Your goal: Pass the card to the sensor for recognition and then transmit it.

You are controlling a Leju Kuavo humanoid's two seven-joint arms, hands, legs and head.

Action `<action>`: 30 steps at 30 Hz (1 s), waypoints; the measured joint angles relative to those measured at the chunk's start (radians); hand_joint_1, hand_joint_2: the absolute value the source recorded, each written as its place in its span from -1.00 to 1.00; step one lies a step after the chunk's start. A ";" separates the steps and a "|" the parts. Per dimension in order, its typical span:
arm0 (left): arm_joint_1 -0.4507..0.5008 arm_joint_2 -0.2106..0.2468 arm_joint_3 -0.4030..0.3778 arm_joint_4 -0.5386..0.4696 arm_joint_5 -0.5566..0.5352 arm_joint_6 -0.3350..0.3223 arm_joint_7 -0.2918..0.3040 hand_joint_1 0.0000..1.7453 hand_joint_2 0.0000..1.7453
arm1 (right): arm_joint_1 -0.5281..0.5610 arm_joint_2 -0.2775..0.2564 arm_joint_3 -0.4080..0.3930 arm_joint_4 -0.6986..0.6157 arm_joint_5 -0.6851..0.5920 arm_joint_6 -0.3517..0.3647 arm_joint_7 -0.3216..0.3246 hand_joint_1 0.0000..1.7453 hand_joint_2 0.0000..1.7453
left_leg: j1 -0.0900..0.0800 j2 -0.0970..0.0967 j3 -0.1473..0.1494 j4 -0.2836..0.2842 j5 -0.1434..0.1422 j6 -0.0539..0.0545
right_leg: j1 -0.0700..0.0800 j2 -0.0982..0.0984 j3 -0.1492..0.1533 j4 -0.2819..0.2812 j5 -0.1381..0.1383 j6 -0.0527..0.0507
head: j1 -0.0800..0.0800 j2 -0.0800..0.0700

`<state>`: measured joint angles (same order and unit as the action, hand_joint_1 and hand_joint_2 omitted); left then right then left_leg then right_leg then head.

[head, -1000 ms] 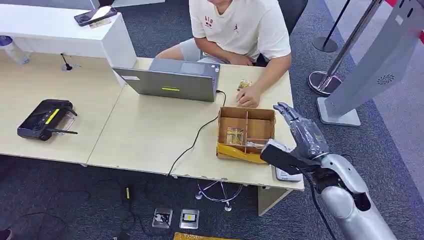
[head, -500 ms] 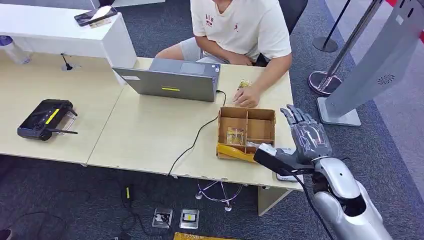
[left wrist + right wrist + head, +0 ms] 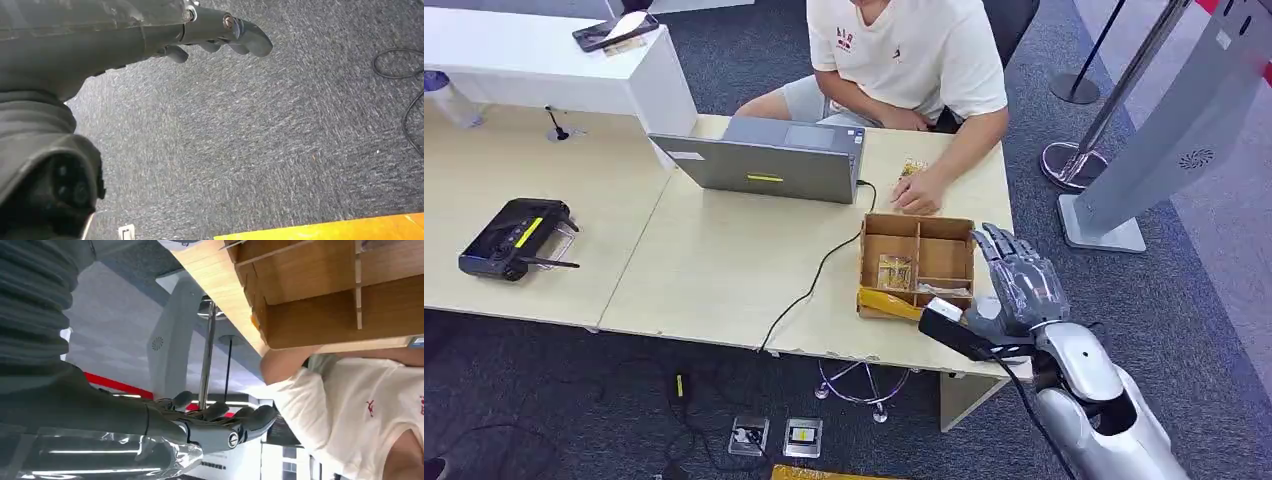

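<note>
Worktop [image 3: 724,270]: pale wood finish. Box [image 3: 916,264] on the worktop: brown cardboard with a yellow strip along its near edge. Laptop [image 3: 764,165] beyond the box: grey, with a small yellow label. Controller [image 3: 512,238] far left of the box: black with a yellow stripe. Person [image 3: 904,60] behind the worktop: white shirt with small red print. Floor [image 3: 574,400]: dark grey-blue speckled carpet. Right hand [image 3: 1022,288]: silver-grey, dark fingers [image 3: 999,240].

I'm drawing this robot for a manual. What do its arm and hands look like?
The right arm is a smooth silver shell with a black joint collar and a thin black cable running along it. The right hand is dark grey metal under a clear glossy cover, with a black block at the wrist. The left hand is the same dark grey, with rounded fingertips and a visible screw.
</note>
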<state>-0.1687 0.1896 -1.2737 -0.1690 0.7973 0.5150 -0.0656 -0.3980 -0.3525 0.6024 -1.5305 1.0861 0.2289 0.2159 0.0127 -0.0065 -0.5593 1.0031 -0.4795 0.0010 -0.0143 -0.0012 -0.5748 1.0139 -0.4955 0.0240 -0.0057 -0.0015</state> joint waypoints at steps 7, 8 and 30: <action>0.000 0.000 0.000 0.000 -0.003 0.000 -0.001 -1.00 -1.00 | 0.001 0.010 0.008 0.037 -0.014 -0.036 -0.020 -1.00 1.00 | 0.000 0.000 0.000 0.000 0.000 0.000 | 0.000 0.000 0.000 0.000 0.000 0.000 | 0.000 0.000; 0.000 0.000 0.000 0.000 -0.004 0.000 -0.001 -1.00 -1.00 | 0.001 0.011 0.008 0.048 -0.014 -0.052 -0.025 -1.00 1.00 | 0.000 0.000 0.000 0.000 0.000 0.000 | 0.000 0.000 0.000 0.000 0.000 0.000 | 0.001 0.000; 0.000 0.000 0.000 0.000 -0.011 0.000 -0.001 -1.00 -1.00 | -0.029 0.076 0.007 0.342 -0.052 -0.265 -0.114 -1.00 1.00 | 0.000 0.000 0.000 0.000 0.000 0.000 | 0.000 0.000 0.000 0.000 0.000 0.000 | 0.000 0.000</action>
<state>-0.1691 0.1892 -1.2741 -0.1690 0.7858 0.5150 -0.0668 -0.4272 -0.2762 0.6092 -1.1887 1.0338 -0.0358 0.1023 0.0127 -0.0065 -0.5593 1.0032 -0.4794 0.0010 -0.0143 -0.0010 -0.5748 1.0139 -0.4955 0.0240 -0.0053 -0.0015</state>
